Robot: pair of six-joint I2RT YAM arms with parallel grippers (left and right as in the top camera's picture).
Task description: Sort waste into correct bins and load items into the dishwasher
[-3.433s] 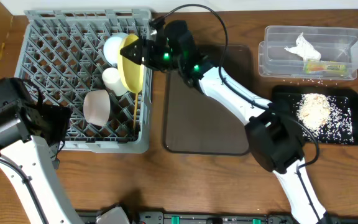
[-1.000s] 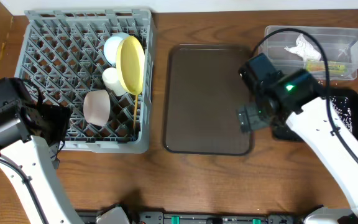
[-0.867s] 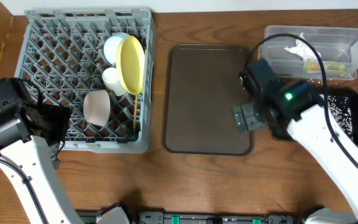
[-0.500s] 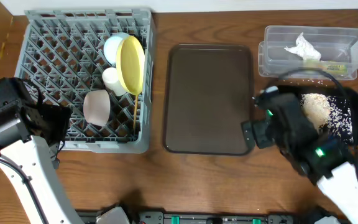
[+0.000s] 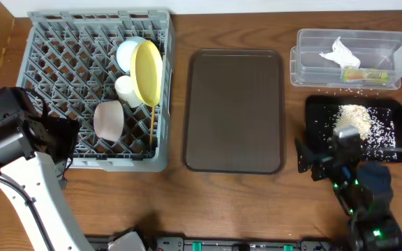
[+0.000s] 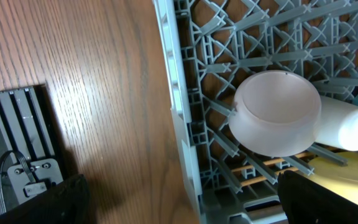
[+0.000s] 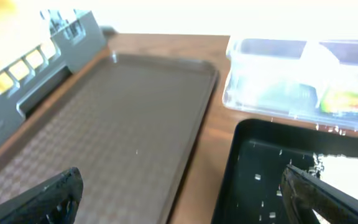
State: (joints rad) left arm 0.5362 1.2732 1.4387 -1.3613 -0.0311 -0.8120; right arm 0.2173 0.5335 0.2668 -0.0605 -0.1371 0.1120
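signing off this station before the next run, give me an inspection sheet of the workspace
surface: wooden table, brown serving tray in the middle
job's things: plate, light blue bowl, white cup, white bowl and chopsticks in the dish rack; napkin and wrapper in the clear tub; rice in the black tray
clutter: stray grains beside the black tray
grippers: left gripper open, empty, over the rack's edge; right gripper open, empty
cables: wire loop at the table edge
surroundings: white wall behind the table

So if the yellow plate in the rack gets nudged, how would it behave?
The plate stands on edge in the rack, between pegs, so it would probably rock, not fall. It looks rigid and glossy, so likely slippery to grip. Its round rim might roll a little.
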